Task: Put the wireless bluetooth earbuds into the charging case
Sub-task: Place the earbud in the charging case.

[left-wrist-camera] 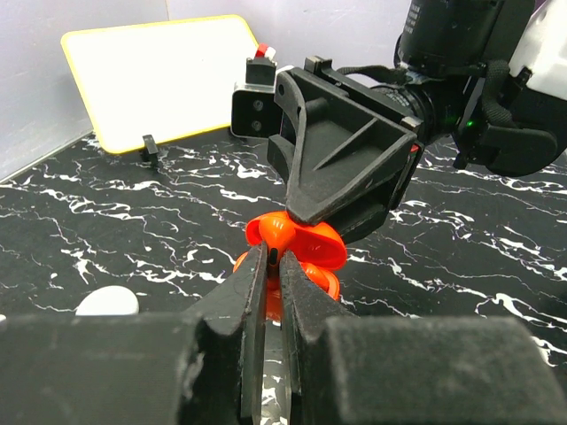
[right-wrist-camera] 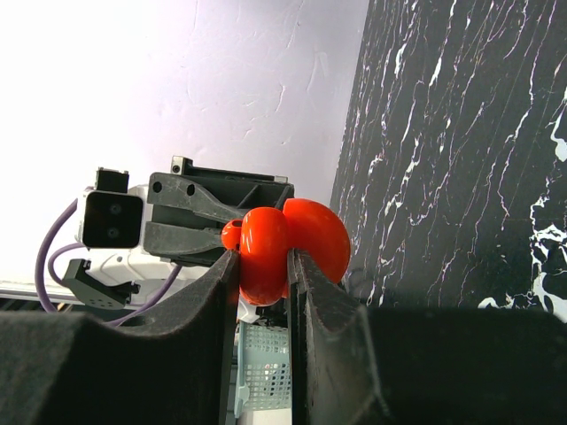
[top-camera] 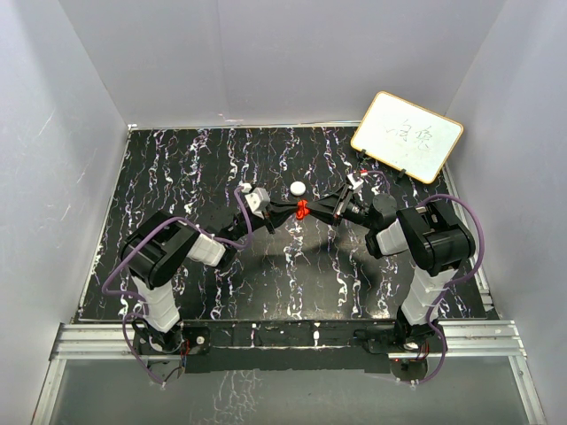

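The red charging case (top-camera: 303, 211) hangs open above the middle of the table, between both grippers. My right gripper (right-wrist-camera: 263, 266) is shut on the case's rounded body (right-wrist-camera: 264, 252), with the open lid (right-wrist-camera: 319, 235) behind it. My left gripper (left-wrist-camera: 273, 258) is shut on a tiny red earbud (left-wrist-camera: 276, 232) and holds it against the open case (left-wrist-camera: 312, 246). In the right wrist view that earbud (right-wrist-camera: 230, 235) sticks out at the case's left, with the left gripper's fingers (right-wrist-camera: 190, 237) behind it. A small white rounded piece (top-camera: 297, 188) lies on the table just beyond; it also shows in the left wrist view (left-wrist-camera: 106, 303).
A yellow-framed whiteboard (top-camera: 407, 135) leans at the back right, with a small black clip (left-wrist-camera: 149, 146) at its foot. The table (top-camera: 221, 159) is black marble-patterned with grey walls on three sides. The two arms meet nose to nose at the centre.
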### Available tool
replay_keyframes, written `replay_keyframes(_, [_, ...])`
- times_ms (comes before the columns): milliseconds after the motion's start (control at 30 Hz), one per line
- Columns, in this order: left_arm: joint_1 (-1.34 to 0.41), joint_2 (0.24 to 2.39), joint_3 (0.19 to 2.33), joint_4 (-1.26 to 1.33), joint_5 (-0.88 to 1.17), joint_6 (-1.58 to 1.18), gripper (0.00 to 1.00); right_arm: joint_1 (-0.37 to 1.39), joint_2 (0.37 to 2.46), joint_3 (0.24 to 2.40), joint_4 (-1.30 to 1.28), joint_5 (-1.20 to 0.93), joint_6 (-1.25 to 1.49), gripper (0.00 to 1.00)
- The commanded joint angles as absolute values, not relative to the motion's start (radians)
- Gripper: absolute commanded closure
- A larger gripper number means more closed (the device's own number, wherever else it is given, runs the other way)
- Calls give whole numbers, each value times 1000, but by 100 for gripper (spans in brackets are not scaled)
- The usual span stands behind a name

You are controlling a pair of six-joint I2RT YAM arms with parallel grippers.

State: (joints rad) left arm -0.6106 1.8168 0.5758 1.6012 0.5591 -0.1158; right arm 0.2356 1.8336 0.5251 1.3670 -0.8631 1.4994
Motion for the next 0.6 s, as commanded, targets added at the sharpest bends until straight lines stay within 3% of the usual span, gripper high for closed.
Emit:
replay_keyframes(0, [-607,1829,578,1787,578,-112,100,238,1825,532,1441,-868,1503,100])
replay_keyframes(567, [-606,1827,580,1787,569,-115,99,235,1827,531,1442,-869,1503,100])
